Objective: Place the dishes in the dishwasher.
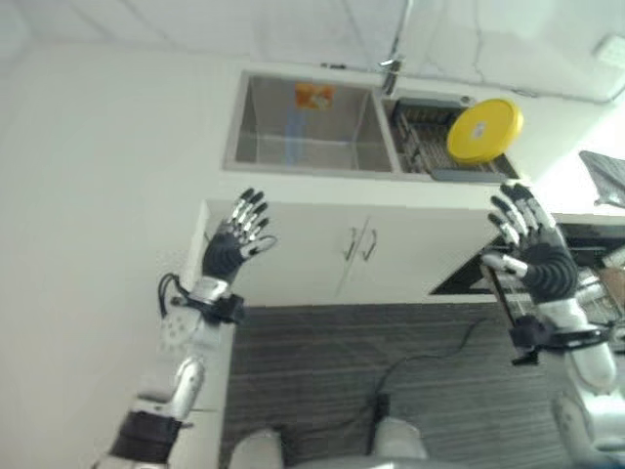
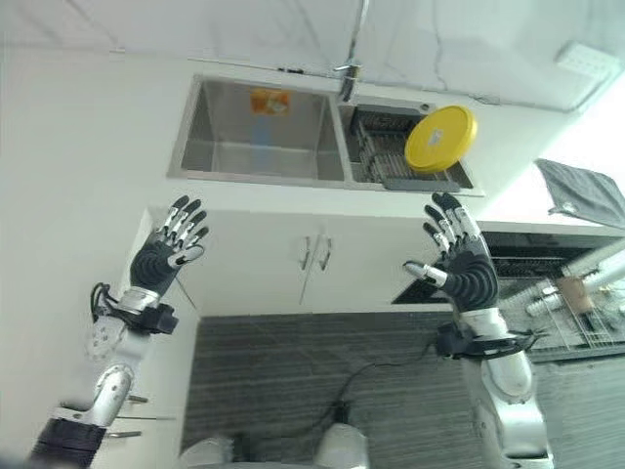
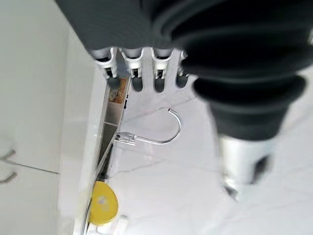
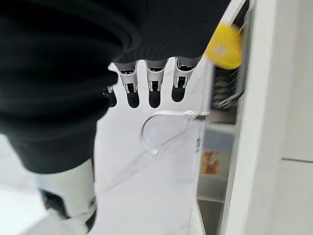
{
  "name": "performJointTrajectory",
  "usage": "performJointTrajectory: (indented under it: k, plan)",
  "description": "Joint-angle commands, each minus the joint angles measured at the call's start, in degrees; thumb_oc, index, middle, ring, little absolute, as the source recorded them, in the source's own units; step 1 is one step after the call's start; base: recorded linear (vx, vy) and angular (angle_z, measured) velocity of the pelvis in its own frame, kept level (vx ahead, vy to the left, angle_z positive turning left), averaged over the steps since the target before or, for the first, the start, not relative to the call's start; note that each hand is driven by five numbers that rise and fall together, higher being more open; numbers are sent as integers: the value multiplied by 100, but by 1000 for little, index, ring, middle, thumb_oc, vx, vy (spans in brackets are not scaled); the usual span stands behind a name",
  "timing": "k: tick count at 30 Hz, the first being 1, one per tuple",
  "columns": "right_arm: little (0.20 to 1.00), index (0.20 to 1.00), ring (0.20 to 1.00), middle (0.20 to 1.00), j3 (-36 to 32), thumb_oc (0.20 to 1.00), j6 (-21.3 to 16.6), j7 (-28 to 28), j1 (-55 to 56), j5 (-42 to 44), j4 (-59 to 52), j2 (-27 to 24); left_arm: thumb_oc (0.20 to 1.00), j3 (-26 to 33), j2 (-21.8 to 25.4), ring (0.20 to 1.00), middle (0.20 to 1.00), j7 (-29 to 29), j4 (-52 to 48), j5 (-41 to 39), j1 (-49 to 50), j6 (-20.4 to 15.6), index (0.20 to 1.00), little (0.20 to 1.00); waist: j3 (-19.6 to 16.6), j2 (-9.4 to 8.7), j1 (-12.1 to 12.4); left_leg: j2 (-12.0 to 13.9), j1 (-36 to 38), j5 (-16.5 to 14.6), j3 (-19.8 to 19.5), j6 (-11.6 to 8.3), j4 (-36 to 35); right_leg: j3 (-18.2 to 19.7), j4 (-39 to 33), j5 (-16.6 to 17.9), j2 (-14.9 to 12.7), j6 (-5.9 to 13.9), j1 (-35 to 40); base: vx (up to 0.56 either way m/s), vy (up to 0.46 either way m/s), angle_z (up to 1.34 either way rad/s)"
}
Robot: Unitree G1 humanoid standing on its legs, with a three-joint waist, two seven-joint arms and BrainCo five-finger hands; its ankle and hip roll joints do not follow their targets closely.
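Round glossy yellow plate (image 1: 484, 130) propped in wire rack (image 1: 430, 142) of steel sink (image 1: 303, 127), left hand (image 1: 234, 244) and right hand (image 1: 532, 249) raised, ribbed covers, fingers spread, holding nothing

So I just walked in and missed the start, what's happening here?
Nothing is being handled yet. The robot stands facing the sink with its left hand and right hand both raised, fingers spread open and holding nothing. A yellow plate leans in the dish rack in the sink's right basin, untouched. To the robot's right, the dishwasher is open with its rack pulled out. The plate has not been picked up.
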Motion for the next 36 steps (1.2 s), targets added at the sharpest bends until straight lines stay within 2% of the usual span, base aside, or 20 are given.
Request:
performJointTrajectory:
  k: [1,4,7,8,10,12,14,15,16,17,18,20,21,23,25,28,32,36]
  plan:
    - [1000,1000,1000,1000,-196,1000,-333,-58,-371,50,-130,-241,1000,217,134,1000,1000,-110,-737,215,-17,-339,1000,1000,-236,143,-72,49,1011,607,534,-27,-1481,26,-115,645,310,67,-19,116,-428,47]
    - [1000,1000,1000,1000,-177,1000,-298,-73,-462,118,-109,-324,1000,245,176,1000,1000,-40,-732,146,-20,-311,1000,1000,-335,151,-77,341,1051,616,673,-121,-1355,-49,-252,402,485,17,158,130,-429,25]
    - [1000,1000,1000,1000,-182,1000,-138,-17,-567,235,-107,-379,1000,303,102,1000,1000,-53,-765,-101,56,-203,1000,1000,-462,186,-117,720,1196,634,717,-313,-1109,29,-288,152,780,-219,318,200,-451,-13]
    - [1000,1000,1000,1000,-197,1000,-61,61,-576,380,-176,-475,1000,290,102,1000,1000,-3,-779,-3,133,-264,1000,1000,-501,240,-137,1088,1046,1008,719,-536,-477,118,-362,20,1070,-452,493,240,-550,-51]
    - [1000,1000,1000,1000,-234,1000,-23,145,-541,451,-179,-510,1000,319,87,1000,1000,70,-771,-2,211,-277,1000,1000,-503,259,-140,1348,777,1273,621,-683,259,236,-423,-72,1276,-650,631,191,-461,-37]
    - [1000,1000,1000,1000,-240,1000,42,285,-542,540,-194,-549,1000,358,56,1000,1000,125,-707,-18,316,-333,1000,1000,-512,247,-148,1507,543,1373,592,-726,935,319,-447,-160,1393,-809,753,200,-321,-18]
    - [1000,1000,1000,1000,-303,1000,92,423,-443,646,-279,-563,1000,419,37,1000,1000,69,-708,-33,490,-372,1000,1000,-521,222,-133,1533,342,1370,578,-695,1409,333,-476,-219,1443,-919,852,215,-212,-8]
    - [1000,1000,1000,1000,-335,1000,105,414,-408,638,-294,-558,1000,401,21,1000,1000,14,-688,-10,514,-377,1000,1000,-508,186,-102,1509,149,1379,536,-670,1603,292,-531,-237,1442,-943,953,193,-118,-10]
    - [1000,1000,1000,1000,-313,1000,117,416,-387,642,-307,-533,1000,379,-22,1000,1000,9,-686,44,538,-374,1000,1000,-493,158,-63,1265,7,1159,466,-551,1548,290,-544,-246,1421,-917,994,265,-27,2]
    - [1000,1000,1000,1000,-240,1000,113,447,-389,547,-284,-505,1000,373,-65,1000,1000,13,-719,55,635,-399,1000,1000,-486,217,-6,629,20,813,505,-334,954,275,-537,-264,1381,-785,1012,284,53,7]
    - [1000,1000,1000,1000,-170,1000,92,480,-412,466,-269,-483,1000,383,-82,1000,1000,45,-756,94,656,-394,1000,1000,-453,288,38,291,19,761,487,-257,496,315,-499,-275,1404,-711,1009,284,95,10]
    - [1000,1000,1000,1000,-42,1000,36,486,-440,397,-292,-469,1000,358,-68,1000,1000,131,-812,155,625,-423,1000,1000,-376,379,102,-92,-49,845,526,-170,-215,391,-441,-313,1441,-613,1056,235,63,-8]
    - [1000,1000,1000,1000,81,1000,-9,407,-519,313,-311,-480,1000,256,-68,1000,1000,228,-798,220,458,-430,1000,1000,-300,373,186,-159,-294,1060,595,-134,-369,379,-419,-405,1452,-616,1169,229,58,-23]
    - [1000,1000,1000,1000,218,1000,-35,387,-655,296,-238,-508,1000,130,-101,1000,1000,345,-704,425,320,-508,1000,1000,-338,376,237,-255,-199,1022,512,-34,-698,390,-478,-459,1507,-608,1244,194,87,-29]
    - [1000,1000,1000,1000,225,1000,-30,452,-603,285,-244,-505,1000,85,-70,1000,1000,454,-616,405,300,-562,1000,1000,-383,412,237,-318,-25,1061,417,-15,-954,395,-424,-505,1518,-551,1260,172,89,-39]
    - [1000,1000,1000,1000,83,1000,-110,571,-382,420,-349,-430,1000,135,-42,1000,1000,438,-619,541,308,-653,1000,1000,-454,415,178,-356,269,1002,440,58,-1200,321,-235,-614,1519,-532,1191,191,97,-44]
    - [1000,1000,1000,1000,99,1000,-116,537,-436,287,-329,-259,1000,147,-66,1000,1000,412,-668,553,360,-640,1000,1000,-424,376,267,-424,402,849,228,139,-1183,299,89,-785,1515,-555,1065,203,147,11]
    - [1000,1000,1000,1000,123,1000,-136,348,-480,228,-309,-243,1000,110,-38,1000,1000,346,-692,569,379,-686,1000,1000,-374,332,333,-447,512,722,152,248,-1150,209,759,-866,1471,-482,838,79,175,5]
